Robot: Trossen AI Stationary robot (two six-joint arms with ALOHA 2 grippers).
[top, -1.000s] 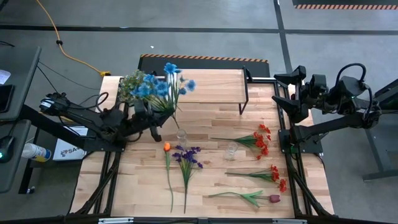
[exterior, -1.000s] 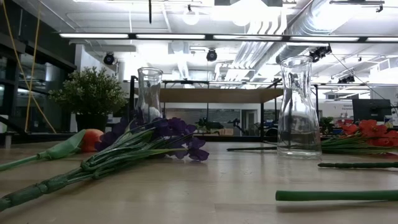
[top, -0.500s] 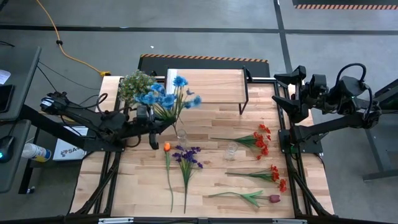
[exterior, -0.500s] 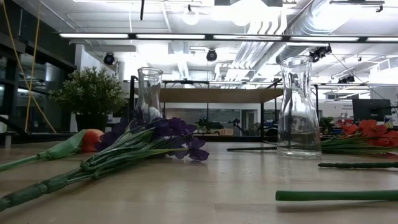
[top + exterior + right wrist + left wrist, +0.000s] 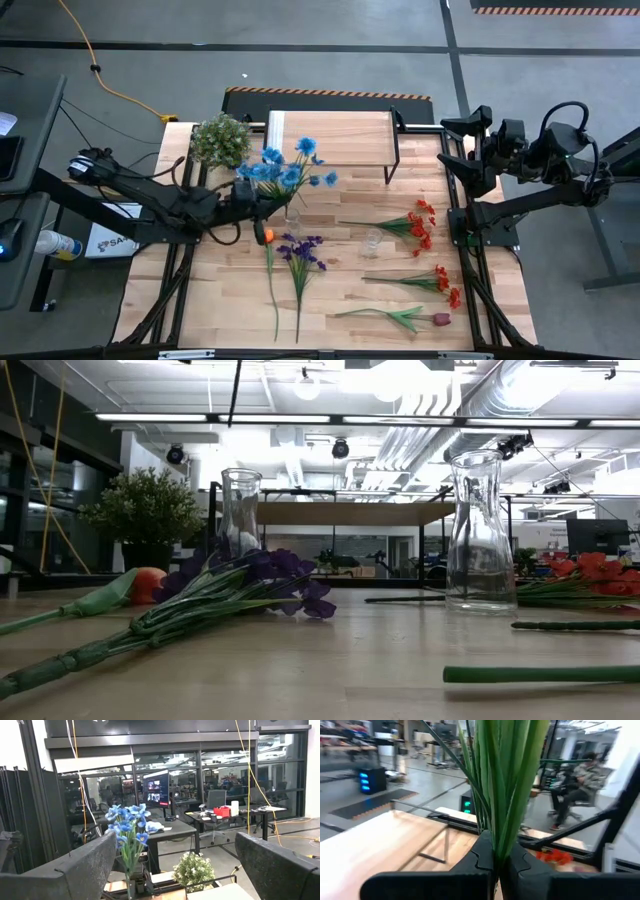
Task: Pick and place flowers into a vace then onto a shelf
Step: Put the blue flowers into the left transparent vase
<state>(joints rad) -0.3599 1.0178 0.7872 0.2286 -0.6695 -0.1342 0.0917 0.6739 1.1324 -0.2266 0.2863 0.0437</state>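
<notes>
Left gripper [image 5: 496,865] is clamped on the green stems of the blue-bloomed artificial flower bunch [image 5: 285,172], held upright above the small clear glass vase [image 5: 292,217] near the table's middle. Bunch looks light but top-heavy, stems springy and slick; holding low on the stems suits threading that narrow neck. Vase looks fragile and easy to tip. Right gripper [image 5: 170,865] waits at the table's right edge, fingers wide apart. Low light-wood shelf on thin black legs [image 5: 335,135] sits behind.
</notes>
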